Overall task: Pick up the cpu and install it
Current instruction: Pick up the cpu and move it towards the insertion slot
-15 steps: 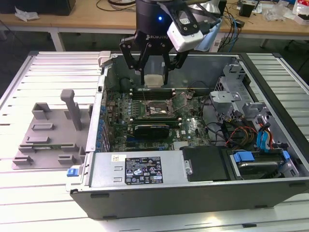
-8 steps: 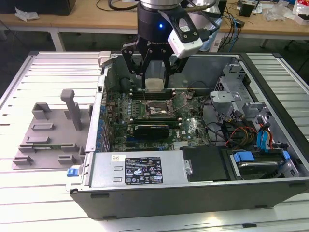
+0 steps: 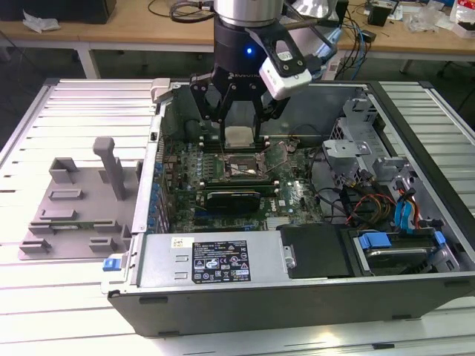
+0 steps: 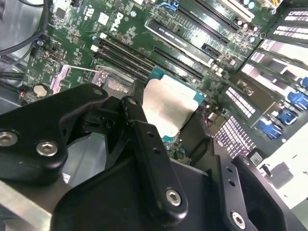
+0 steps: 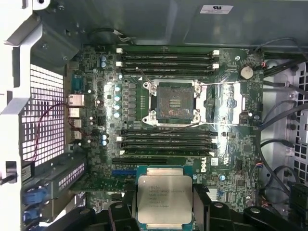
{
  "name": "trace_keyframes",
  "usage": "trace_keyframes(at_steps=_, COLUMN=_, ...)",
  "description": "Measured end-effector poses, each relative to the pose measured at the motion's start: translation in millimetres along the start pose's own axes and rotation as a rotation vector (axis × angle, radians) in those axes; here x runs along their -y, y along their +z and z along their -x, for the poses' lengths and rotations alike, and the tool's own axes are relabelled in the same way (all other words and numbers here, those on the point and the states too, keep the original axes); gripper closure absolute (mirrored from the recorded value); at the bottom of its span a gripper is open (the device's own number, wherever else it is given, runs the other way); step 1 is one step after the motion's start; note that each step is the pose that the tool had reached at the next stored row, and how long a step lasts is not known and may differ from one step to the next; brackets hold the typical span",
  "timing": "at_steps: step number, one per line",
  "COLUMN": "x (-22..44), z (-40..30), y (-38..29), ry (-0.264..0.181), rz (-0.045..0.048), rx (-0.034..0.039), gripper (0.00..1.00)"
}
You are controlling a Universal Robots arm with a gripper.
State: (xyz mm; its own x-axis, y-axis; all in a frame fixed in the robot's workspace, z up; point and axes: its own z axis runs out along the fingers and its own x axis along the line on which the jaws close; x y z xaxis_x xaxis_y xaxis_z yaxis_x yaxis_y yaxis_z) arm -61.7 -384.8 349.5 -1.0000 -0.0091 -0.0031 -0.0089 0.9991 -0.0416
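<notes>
The gripper (image 3: 237,127) hangs inside the open computer case (image 3: 245,311), its jaws pinching the cpu (image 5: 164,199) by two opposite edges, clear above the socket (image 5: 174,102). The pick-up looks done. The socket lies open and empty, so seating the cpu remains.

1. The tool (image 5: 164,214) grips the cpu (image 5: 164,197) by two opposite edges, metal top facing the camera.
2. The socket (image 5: 174,102) on the green motherboard (image 5: 233,161) lies open and bare.
3. Dark memory slots (image 5: 166,139) lie between cpu and socket.
</notes>
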Motion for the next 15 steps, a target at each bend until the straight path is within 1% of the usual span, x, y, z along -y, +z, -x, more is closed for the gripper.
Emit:
trace_keyframes(at_steps=1, x=-0.2, z=0.6, y=4.3, ry=0.000, rz=-0.0001, rx=-0.0001, gripper=0.45)
trace_keyframes(at_steps=3, x=-1.5, z=1.5, y=10.5, ry=0.000, rz=-0.0001, rx=-0.0001, gripper=0.45)
trace_keyframes(at_steps=7, x=-7.3, z=2.3, y=16.8, ry=0.000, rz=0.0001, rx=-0.0001, gripper=0.45)
trace_keyframes(at_steps=8, x=-11.1, z=2.6, y=19.0, ry=0.000, rz=0.0000, rx=-0.0001, gripper=0.45)
trace_keyframes(at_steps=10, x=-14.8, z=2.8, y=20.9, ry=0.000, rz=0.0000, rx=0.0000, gripper=0.45)
trace_keyframes(at_steps=12, x=-20.3, z=2.9, y=23.6, ry=0.000, rz=0.0001, rx=0.0000, gripper=0.45)
trace_keyframes(at_steps=13, x=-24.5, z=3.1, y=25.4, ry=0.000, rz=0.0000, rx=-0.0001, gripper=0.45)
trace_keyframes(at_steps=14, x=-30.7, z=3.6, y=27.9, ry=0.000, rz=0.0001, rx=0.0000, gripper=0.45)
trace_keyframes(at_steps=15, x=-32.8, z=3.7, y=28.7, ry=0.000, rz=0.0001, rx=0.0000, gripper=0.45)
